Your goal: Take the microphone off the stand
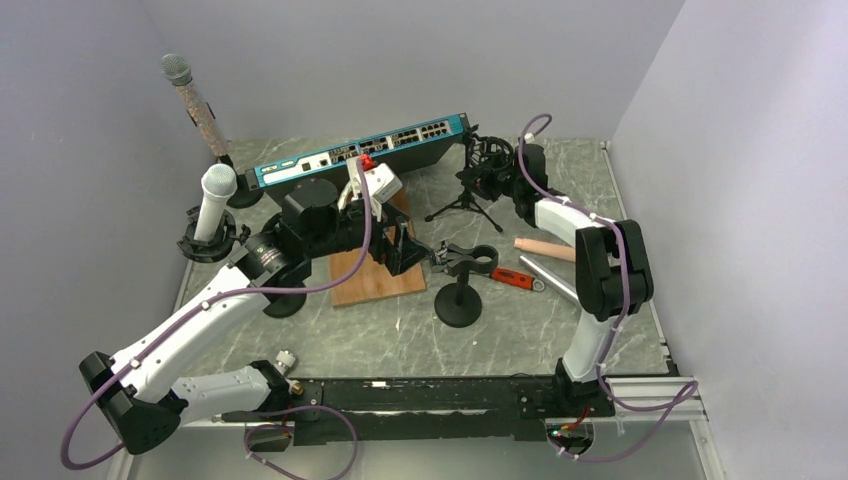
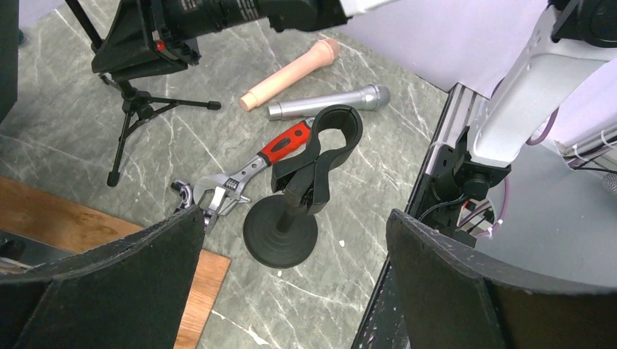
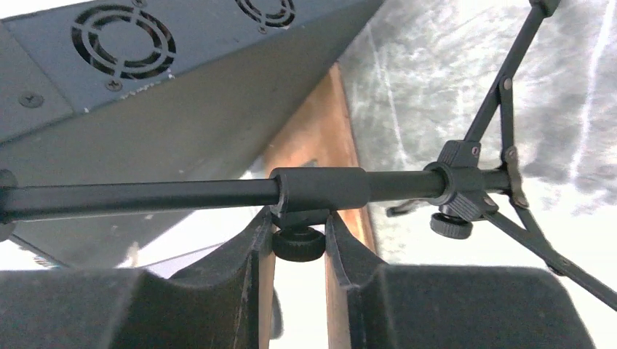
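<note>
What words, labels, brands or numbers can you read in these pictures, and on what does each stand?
No text reads clearly enough to quote.
Network switch: port and panel markings, too small to read.
Black cylinder above the tripod stand: white print, blurred.
Adjustable wrench: no legible marking.
</note>
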Tool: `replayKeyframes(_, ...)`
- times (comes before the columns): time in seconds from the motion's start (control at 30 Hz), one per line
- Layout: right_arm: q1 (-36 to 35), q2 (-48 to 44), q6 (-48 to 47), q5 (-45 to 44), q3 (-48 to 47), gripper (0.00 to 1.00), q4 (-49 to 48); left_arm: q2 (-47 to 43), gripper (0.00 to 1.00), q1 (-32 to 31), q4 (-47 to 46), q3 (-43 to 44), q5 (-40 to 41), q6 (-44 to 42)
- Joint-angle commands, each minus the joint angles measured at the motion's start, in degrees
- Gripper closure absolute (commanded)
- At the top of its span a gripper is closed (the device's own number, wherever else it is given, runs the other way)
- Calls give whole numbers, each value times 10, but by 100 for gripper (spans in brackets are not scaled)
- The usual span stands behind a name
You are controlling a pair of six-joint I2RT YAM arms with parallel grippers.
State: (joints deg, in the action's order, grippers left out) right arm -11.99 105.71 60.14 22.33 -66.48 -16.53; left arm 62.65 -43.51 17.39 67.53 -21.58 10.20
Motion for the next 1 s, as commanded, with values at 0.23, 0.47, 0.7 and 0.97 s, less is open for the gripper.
replayKeyframes(0.23, -1, -3, -315, -58, -58, 100, 307, 14, 3, 2, -15, 23, -6, 0)
replayKeyframes(0.47, 2, -21, -252, 95, 9, 100, 179, 22, 2, 3, -16, 23, -17, -3)
replayKeyframes(0.7, 9, -40, -172, 148, 49, 43, 76, 25, 2, 3, -15, 24, -20, 0)
replayKeyframes(0.97, 15, -68, -54, 146, 149, 17, -130, 15, 2, 3, -15, 25, -17, 0)
